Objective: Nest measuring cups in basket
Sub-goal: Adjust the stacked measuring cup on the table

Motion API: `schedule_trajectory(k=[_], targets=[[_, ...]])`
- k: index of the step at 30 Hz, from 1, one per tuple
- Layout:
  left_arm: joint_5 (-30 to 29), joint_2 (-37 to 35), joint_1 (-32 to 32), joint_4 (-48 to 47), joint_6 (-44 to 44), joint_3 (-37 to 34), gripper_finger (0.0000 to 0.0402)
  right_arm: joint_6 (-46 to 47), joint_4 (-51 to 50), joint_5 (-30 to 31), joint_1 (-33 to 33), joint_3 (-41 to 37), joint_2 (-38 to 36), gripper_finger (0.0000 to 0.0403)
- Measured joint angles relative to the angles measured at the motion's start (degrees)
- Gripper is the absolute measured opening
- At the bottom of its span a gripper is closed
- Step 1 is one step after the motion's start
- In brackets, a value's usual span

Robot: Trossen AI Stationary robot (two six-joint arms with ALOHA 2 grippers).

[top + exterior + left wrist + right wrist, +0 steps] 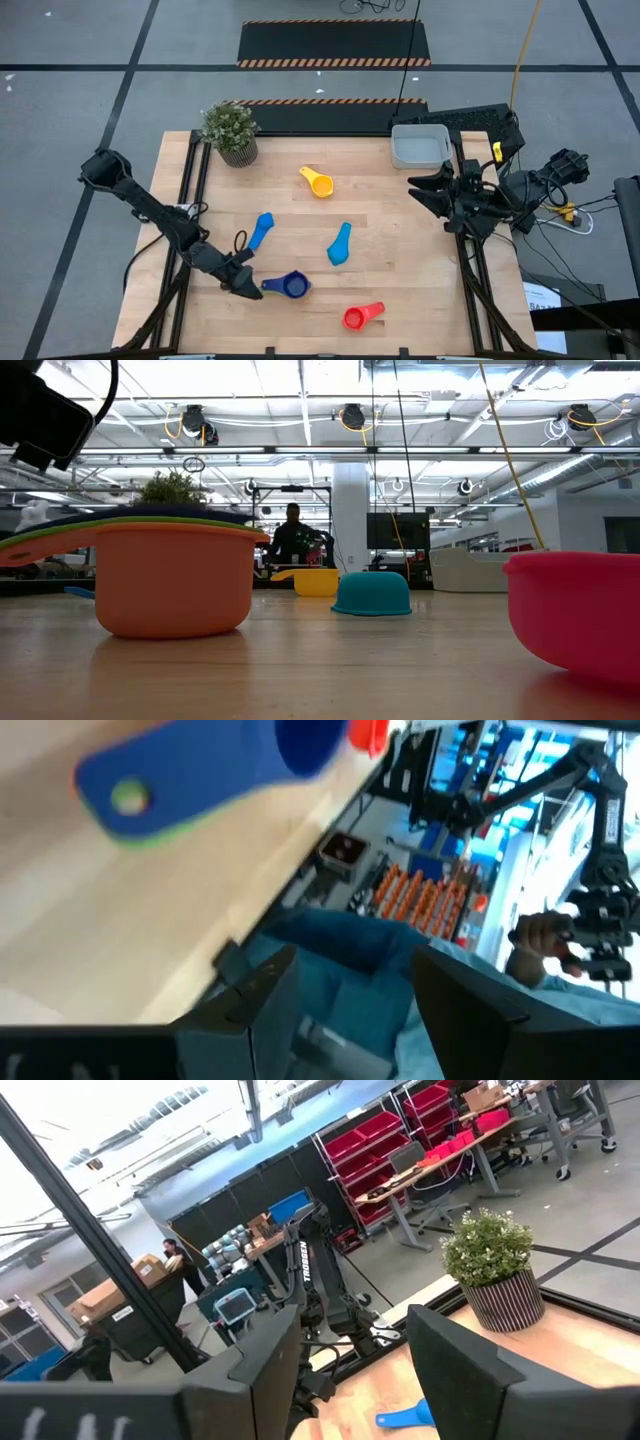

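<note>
Plastic is what all of this is, thin and hard and glossy, so I'd judge these cups light, stiff and a bit slippery; the short flat handle looks the surest place to pinch, since the round bowl would likely squirt out of 2 narrow fingers. Nearest the front edge lies the red cup (362, 316), handle pointing away to the right. Just behind it and to the left sits the dark blue stack (288, 285): from table height it shows an orange cup (170, 585) at the bottom with green and dark blue rims layered on top, so 3 seem already nested. The left gripper (243, 284) sits right beside that stack's handle, and its wrist view shows the fingers (265, 1010) apart with nothing between them, the blue handle lying clear of them. A stack like that may slide on the smooth wood if nudged. Farther in, 2 light blue cups lie well apart, one (261, 230) left of centre and one (340, 244) upside down near the middle. Beyond those the yellow cup (318, 182) rests alone. At the far right corner stands the grey basket (420, 147), with no cups in it that I can see. The right gripper (420, 188) waits near it, fingers apart and empty. A potted plant (231, 132) marks the far left corner.
</note>
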Motion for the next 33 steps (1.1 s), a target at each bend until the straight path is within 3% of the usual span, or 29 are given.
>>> schedule_trajectory(k=[6,24,33], targets=[[4.3,-2.0,-0.09,0.09,-2.24,0.0,0.0195,0.49,-1.12,-0.54,-0.01,0.0,0.0,0.018],[5.3,-15.99,-0.11,-5.68,-2.02,0.02,0.0195,2.39,-3.49,-3.08,0.0,0.0,0.07,0.018],[-0.43,-17.42,0.98,-15.29,6.77,2.35,0.0195,2.55,-4.75,-3.01,0.0,0.0,0.13,0.018]])
